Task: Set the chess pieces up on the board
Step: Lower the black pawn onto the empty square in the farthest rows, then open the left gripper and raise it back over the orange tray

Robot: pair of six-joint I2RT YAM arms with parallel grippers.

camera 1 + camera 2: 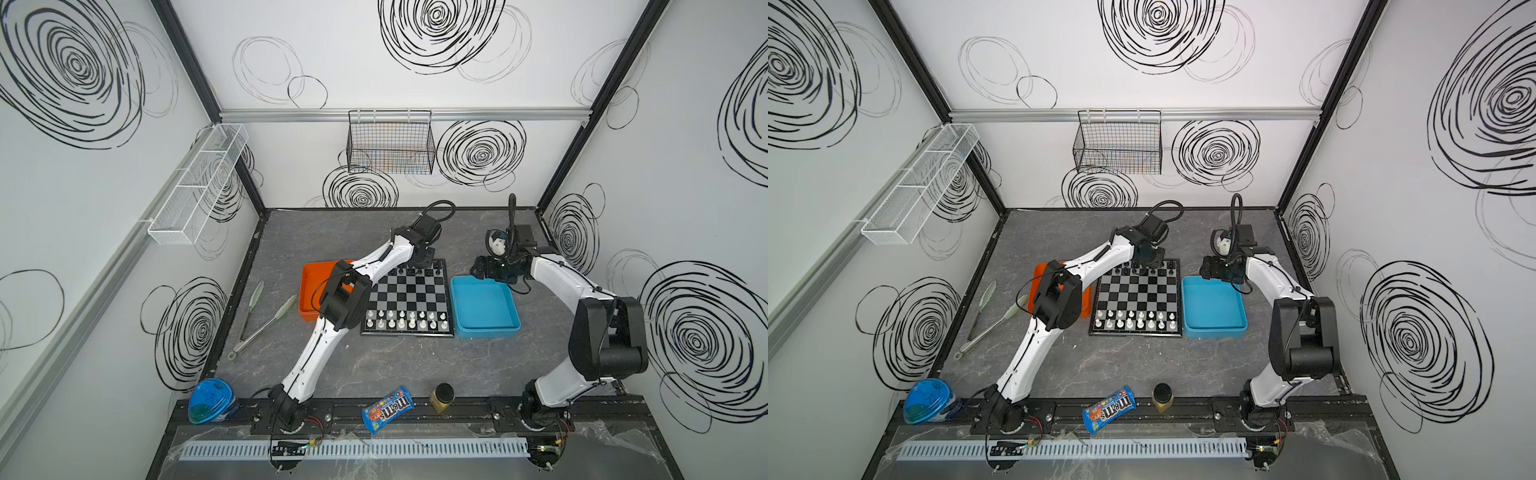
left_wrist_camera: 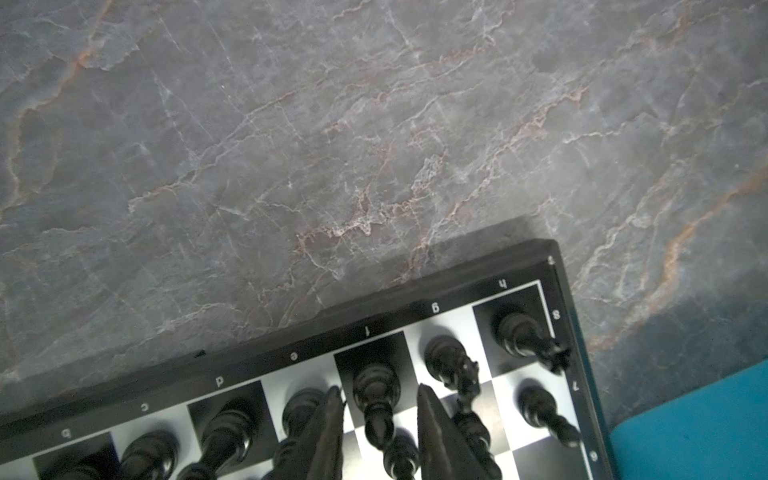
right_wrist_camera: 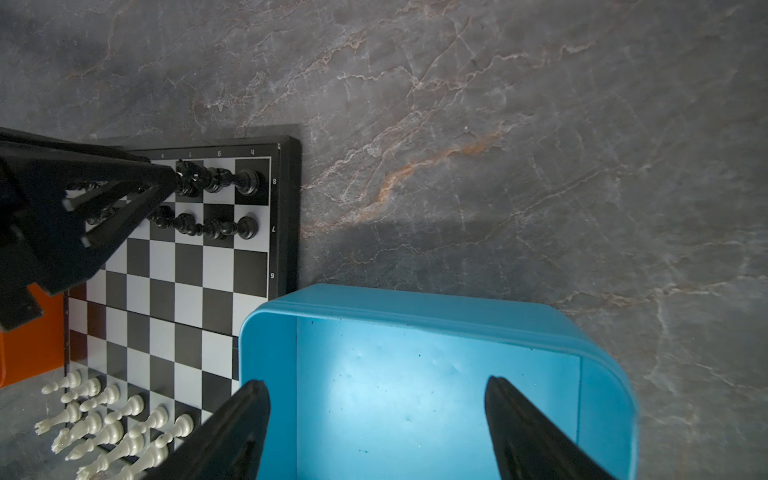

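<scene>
The board [image 1: 407,291] lies mid-table between two trays. White chess pieces [image 1: 402,322] fill its two near rows and black chess pieces [image 1: 432,272] stand along its far rows. My left gripper [image 1: 419,264] hangs over the far edge. In the left wrist view it [image 2: 377,388] is open, and a black piece [image 2: 374,415] stands upright on a dark back-row square between its fingers [image 2: 328,428], with a gap on each side. My right gripper [image 3: 376,380] is wide open and holds nothing, over the far end of the blue tray [image 3: 415,307].
An orange tray [image 1: 309,291] sits left of the board, partly under my left arm. The blue tray [image 1: 486,316] on the right holds nothing. Tongs [image 1: 257,320] lie at the left. A candy bag [image 1: 387,409], a small jar [image 1: 443,397] and a blue bowl [image 1: 211,401] line the near edge.
</scene>
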